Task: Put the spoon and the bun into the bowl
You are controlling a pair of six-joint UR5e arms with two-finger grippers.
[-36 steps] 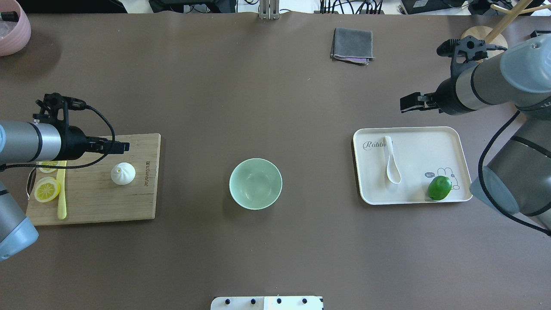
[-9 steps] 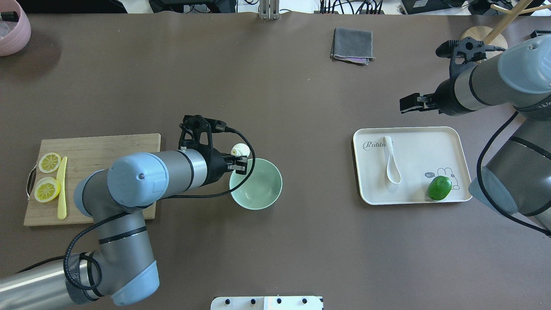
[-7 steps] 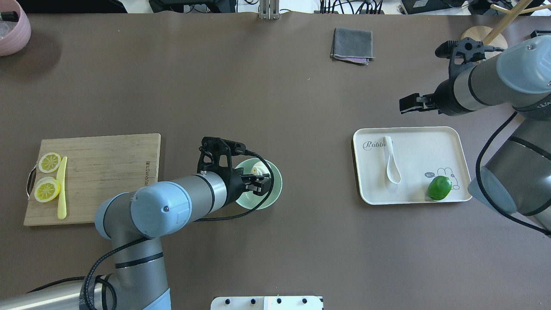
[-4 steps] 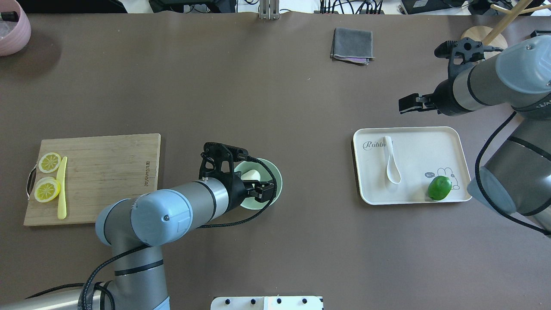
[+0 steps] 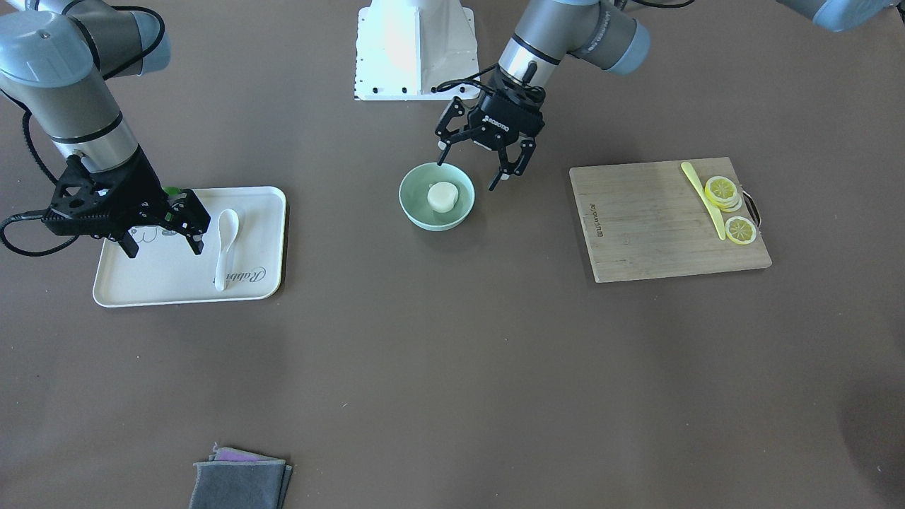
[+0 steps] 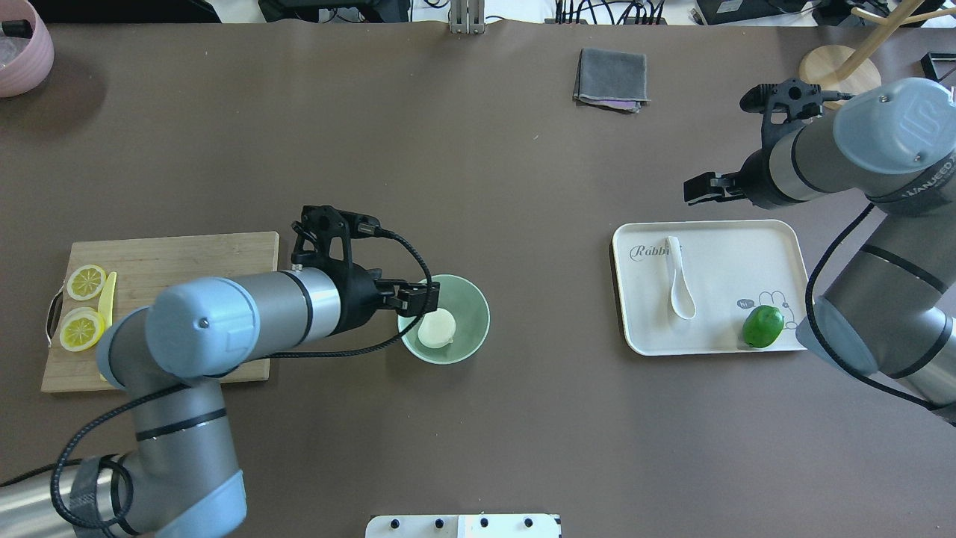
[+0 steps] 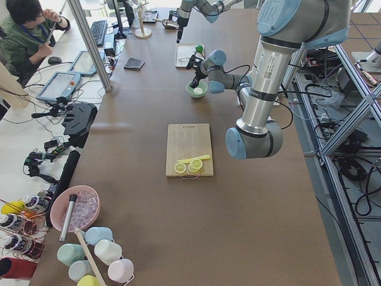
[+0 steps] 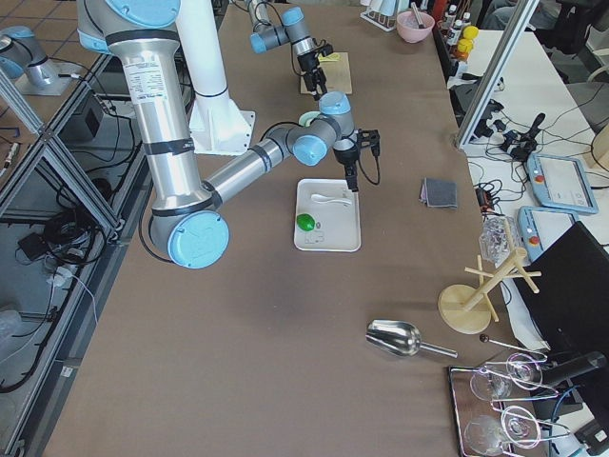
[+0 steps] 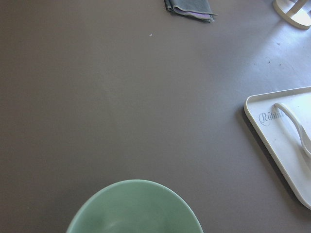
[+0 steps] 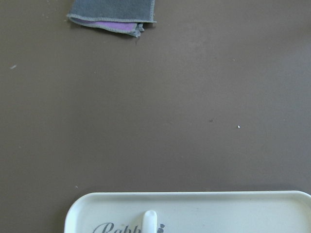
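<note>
The white bun (image 6: 437, 329) lies inside the mint-green bowl (image 6: 470, 299) at the table's middle; it also shows in the front view (image 5: 443, 196). My left gripper (image 6: 418, 297) is open and empty, just above the bowl's left rim (image 5: 470, 173). The white spoon (image 6: 678, 280) lies on the cream tray (image 6: 739, 254), handle pointing away from me. My right gripper (image 6: 698, 189) is open and empty, hovering over the tray's far edge, apart from the spoon (image 5: 226, 240). The right wrist view shows the spoon's handle tip (image 10: 149, 221).
A green lime (image 6: 762, 326) sits on the tray's near right corner. A wooden cutting board (image 6: 187, 306) on the left holds lemon slices (image 6: 82, 329) and a yellow knife (image 6: 107, 329). A folded grey cloth (image 6: 611, 78) lies at the far side. A pink bowl (image 6: 19, 52) is far left.
My left gripper carried the bun from the cutting board to the bowl, let it go inside, and drew back to the left. My right gripper barely moved.
</note>
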